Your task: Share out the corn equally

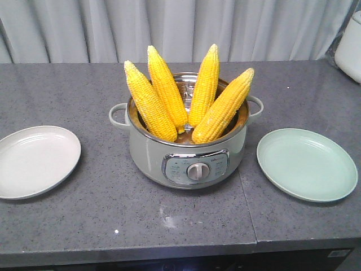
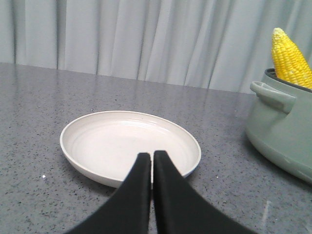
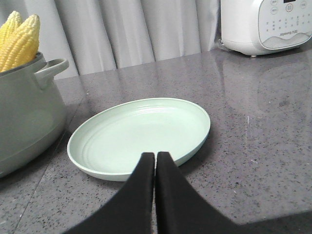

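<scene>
4 bright yellow husked corn cobs [image 1: 149,104] all stand tip-up inside a sage-green round electric pot [image 1: 146,155]. Their butts are down in the bowl and their tips fan out above the steel rim, 2 leaning left and 2 leaning right. The pot has 1 loop handle per side and a front panel with 1 dial. It sits mid-way along the grey speckled stone counter [image 1: 113,217].

A cream round shallow plate [image 1: 34,161] lies flat on the robot's left, apart from the pot, its whole inner face visible. A pale green round shallow plate [image 1: 307,164] lies flat on the right, also apart from the pot, its ringed inner face visible.

The left hand [image 2: 152,157] has its 2 black fingers pressed together with only a thin seam between them, gripping nothing. Its tips show at the cream plate's near rim. The right hand [image 3: 155,157] is the same, fingers together and gripping nothing, tips at the green plate's near rim.

A white kitchen appliance [image 3: 265,24] with a button panel sits at the counter's far right corner. A grey pleated curtain [image 1: 225,28] hangs behind.
</scene>
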`<control>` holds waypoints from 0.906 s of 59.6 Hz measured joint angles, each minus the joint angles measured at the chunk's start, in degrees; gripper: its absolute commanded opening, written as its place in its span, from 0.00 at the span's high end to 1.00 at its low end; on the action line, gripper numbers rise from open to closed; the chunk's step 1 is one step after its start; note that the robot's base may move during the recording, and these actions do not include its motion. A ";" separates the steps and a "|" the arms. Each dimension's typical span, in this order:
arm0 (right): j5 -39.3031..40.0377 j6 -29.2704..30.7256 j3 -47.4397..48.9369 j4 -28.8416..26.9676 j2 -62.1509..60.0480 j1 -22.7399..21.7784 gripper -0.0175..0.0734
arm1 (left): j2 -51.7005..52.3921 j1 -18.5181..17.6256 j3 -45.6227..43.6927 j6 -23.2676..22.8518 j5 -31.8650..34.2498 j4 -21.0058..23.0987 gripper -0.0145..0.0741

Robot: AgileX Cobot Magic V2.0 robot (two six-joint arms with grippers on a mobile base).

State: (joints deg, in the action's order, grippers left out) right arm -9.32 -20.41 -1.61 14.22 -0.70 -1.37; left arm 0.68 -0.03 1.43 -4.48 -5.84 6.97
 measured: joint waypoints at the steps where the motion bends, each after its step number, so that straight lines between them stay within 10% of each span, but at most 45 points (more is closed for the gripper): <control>1: 0.00 0.00 0.00 0.00 0.00 0.00 0.81 | 0.00 0.00 0.00 0.00 0.00 0.00 0.84; 54: 0.00 0.00 0.00 0.00 0.00 0.00 0.81 | 0.00 0.00 0.00 0.00 0.00 0.00 0.84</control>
State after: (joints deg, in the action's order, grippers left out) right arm -9.32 -20.41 -1.61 14.22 -0.70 -1.37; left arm 0.68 -0.03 1.43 -4.48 -5.84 6.97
